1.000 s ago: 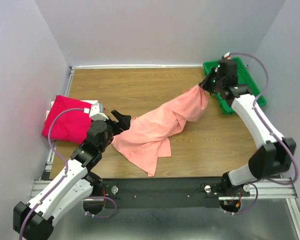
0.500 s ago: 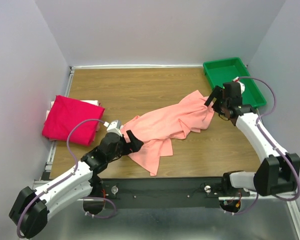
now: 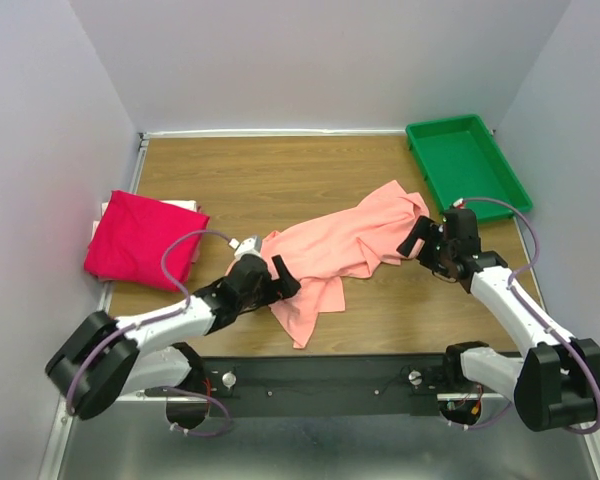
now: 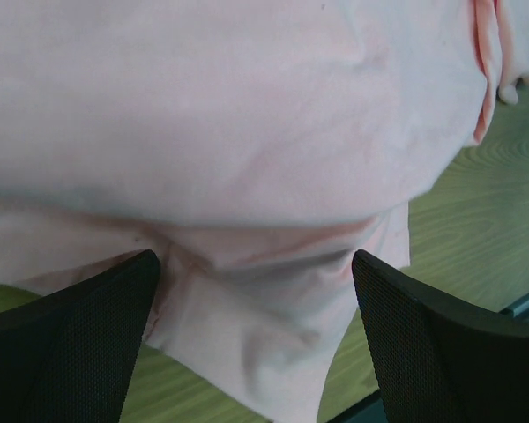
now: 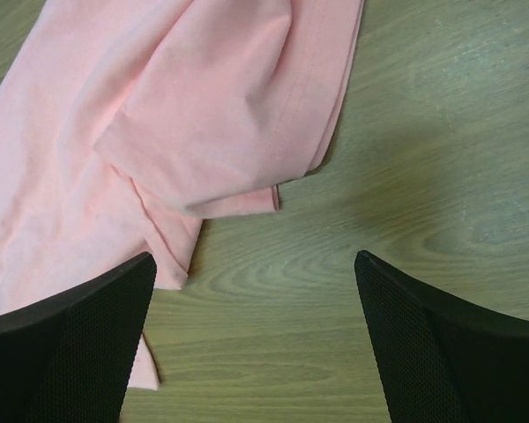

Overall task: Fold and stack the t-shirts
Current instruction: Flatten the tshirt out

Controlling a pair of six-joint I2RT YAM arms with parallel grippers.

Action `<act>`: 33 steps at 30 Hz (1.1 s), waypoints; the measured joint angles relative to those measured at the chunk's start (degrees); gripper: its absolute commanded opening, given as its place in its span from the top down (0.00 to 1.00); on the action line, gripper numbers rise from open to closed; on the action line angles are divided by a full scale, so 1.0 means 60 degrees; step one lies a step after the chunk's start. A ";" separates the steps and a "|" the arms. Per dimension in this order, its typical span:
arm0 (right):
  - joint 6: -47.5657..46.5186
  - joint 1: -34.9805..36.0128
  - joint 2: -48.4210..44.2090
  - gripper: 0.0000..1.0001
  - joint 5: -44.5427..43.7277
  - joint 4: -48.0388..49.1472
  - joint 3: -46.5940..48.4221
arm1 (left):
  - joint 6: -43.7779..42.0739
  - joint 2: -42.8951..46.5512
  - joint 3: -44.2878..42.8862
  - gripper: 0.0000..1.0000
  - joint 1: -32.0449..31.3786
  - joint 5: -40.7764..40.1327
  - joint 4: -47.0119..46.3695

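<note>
The salmon t-shirt lies crumpled in a long diagonal heap across the middle of the wooden table. The magenta-red t-shirt rests folded at the left edge. My left gripper is open and low over the salmon shirt's near-left end. In the left wrist view its cloth fills the frame, and my left gripper has the cloth between its spread fingers. My right gripper is open beside the shirt's right end. In the right wrist view my right gripper is over bare wood, with the shirt's hem just ahead.
A green plastic tray stands at the back right corner. Grey walls close in the table on three sides. A metal rail runs along the near edge by the arm bases.
My right gripper opened and let go of the salmon shirt, whose lifted right end dropped onto the table. The right arm drew back towards me. The left arm slid right and lower along the shirt.
</note>
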State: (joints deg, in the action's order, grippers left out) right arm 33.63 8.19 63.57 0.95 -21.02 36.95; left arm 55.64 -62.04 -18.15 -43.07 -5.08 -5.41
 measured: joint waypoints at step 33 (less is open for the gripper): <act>-0.0106 0.0004 -0.0805 0.00 0.0222 0.0280 -0.0707 | -0.0219 -0.0211 -0.2025 0.02 0.1056 -0.1290 0.2455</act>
State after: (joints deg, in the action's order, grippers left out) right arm 32.99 8.21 58.74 2.28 -19.33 32.71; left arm 54.33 -63.31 -30.30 -36.73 -12.82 9.32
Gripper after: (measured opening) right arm 0.998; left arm 0.985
